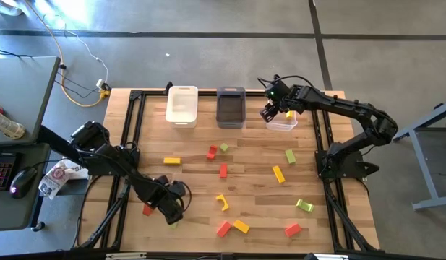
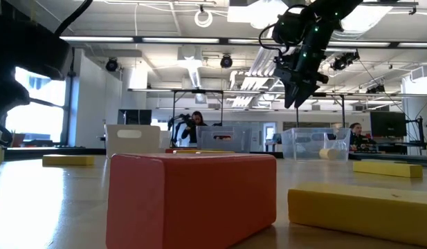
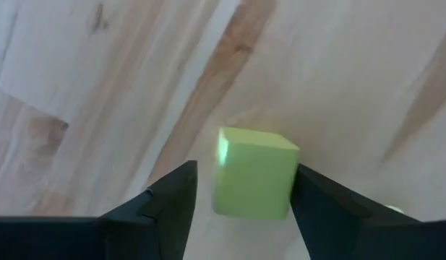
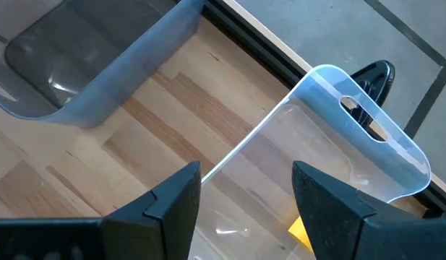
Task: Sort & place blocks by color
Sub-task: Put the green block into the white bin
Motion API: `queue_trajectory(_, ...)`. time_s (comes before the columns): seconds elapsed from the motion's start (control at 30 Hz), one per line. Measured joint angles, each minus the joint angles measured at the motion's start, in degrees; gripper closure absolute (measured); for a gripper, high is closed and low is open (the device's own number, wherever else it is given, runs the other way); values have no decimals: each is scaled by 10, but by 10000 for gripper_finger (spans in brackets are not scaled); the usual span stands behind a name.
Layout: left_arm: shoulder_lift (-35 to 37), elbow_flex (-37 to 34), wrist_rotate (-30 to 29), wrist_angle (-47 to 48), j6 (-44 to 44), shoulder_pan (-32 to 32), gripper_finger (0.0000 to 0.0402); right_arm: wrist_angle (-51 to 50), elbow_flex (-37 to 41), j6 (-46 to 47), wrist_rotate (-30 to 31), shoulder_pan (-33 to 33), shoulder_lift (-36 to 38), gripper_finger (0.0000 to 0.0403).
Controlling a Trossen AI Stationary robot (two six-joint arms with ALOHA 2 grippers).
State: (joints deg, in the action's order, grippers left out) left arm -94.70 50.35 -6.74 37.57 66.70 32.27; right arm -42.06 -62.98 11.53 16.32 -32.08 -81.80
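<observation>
Bins: 3 in row at far edge of table — white bin [image 1: 182, 105], dark grey bin [image 1: 230, 107], clear bin [image 1: 282, 123].

Red blocks on table, high view: 5 — [image 1: 212, 152], [image 1: 223, 170], [image 1: 147, 209], [image 1: 223, 229], [image 1: 293, 230].

Yellow blocks on table: 4 — bar [image 1: 171, 161], bar [image 1: 278, 174], angled piece [image 1: 222, 202], bar [image 1: 241, 227]. One more yellow piece [image 4: 301, 231] inside clear bin.

Light green blocks: 5 — [image 1: 224, 147], [image 1: 290, 156], [image 1: 304, 206], plus cube [image 3: 253, 173] between left gripper fingers.

Arms: 2.
</observation>
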Motion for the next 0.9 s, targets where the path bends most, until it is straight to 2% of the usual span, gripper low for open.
queue_trajectory(0.3,-12,0,3,-4,-16,0,294,-1,0,0,-2,0,0,199)
queue_trajectory(0.57,-9,0,7,-1,-37,-12,297,3,0,-15,-3,0,0,199)
queue_trajectory(0.9,14,0,17,10,-109,-67,295,4,0,-30,-7,23,0,199)
